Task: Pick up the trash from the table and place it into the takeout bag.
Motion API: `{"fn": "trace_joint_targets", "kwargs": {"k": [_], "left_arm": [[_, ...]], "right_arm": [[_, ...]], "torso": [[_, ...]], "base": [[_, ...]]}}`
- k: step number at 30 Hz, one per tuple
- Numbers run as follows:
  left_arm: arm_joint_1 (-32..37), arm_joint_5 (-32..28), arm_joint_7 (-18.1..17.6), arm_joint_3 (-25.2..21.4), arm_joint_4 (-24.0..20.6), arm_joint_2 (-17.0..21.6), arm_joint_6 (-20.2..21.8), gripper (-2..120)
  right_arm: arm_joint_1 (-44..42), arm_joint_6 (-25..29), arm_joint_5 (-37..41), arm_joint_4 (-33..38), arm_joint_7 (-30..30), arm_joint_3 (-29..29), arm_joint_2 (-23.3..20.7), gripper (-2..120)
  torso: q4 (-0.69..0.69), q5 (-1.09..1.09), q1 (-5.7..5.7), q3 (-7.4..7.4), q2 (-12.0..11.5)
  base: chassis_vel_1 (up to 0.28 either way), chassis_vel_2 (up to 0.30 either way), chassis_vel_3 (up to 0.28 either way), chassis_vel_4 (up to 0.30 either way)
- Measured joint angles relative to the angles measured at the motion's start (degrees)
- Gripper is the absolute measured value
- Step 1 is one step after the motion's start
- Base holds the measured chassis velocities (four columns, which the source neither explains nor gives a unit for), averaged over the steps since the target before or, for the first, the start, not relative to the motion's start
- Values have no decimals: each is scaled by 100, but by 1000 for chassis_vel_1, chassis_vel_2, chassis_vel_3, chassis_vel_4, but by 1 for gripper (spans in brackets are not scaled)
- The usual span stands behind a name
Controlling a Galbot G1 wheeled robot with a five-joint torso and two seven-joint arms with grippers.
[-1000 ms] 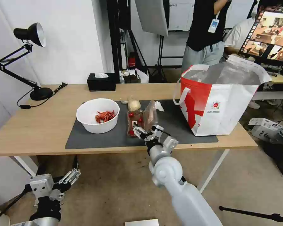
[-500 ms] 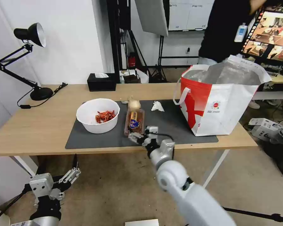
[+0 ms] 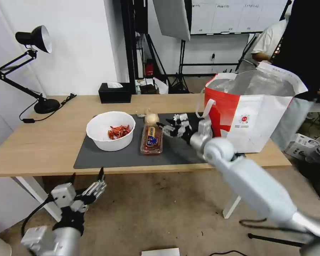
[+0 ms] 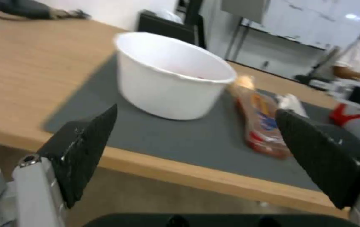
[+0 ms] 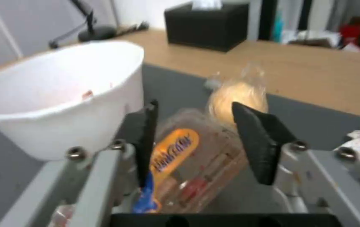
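A studio-like lab or office: bare concrete floor [image 3: 138, 213], tripod stands [image 3: 183, 67] with a light panel [image 3: 172, 17], whiteboards [image 3: 234, 16], and a light-wood desk [image 3: 42, 142] carrying a black lamp [image 3: 32, 39].

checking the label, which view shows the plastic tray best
The right wrist view: the plastic tray sits close, label facing up. The head view shows it whole but farther off; the left wrist view shows it side-on.
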Motion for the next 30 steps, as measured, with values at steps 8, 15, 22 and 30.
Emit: {"fn": "trace_joint_targets", "kwargs": {"k": [8, 15, 22, 30], "left_arm": [[-1060, -606, -207, 504, 546, 573, 268, 100], [-2109, -896, -398, 1362, 1263, 993, 428, 100], [-3128, -1361, -838, 1937, 1841, 1159, 539, 100], [-3976, -1682, -937, 2205, 2369, 1420, 686, 100]], "right_arm": [[564, -45, -3, -577, -588, -553, -62, 14], [813, -187, -25, -798, -1049, -897, -160, 0], [1089, -198, -55, -1014, -1521, -1166, -142, 0], [1323, -193, -264, -1407, -1893, -1321, 68, 0]], "torso": [[0, 0, 0, -1, 0], [0, 1, 0, 0, 0], [-1, 0, 0, -1, 0], [1, 0, 0, 0, 0]], "base": [[0, 0, 0, 0], [0, 0, 0, 0], [0, 0, 0, 0], [0, 0, 0, 0]]}}
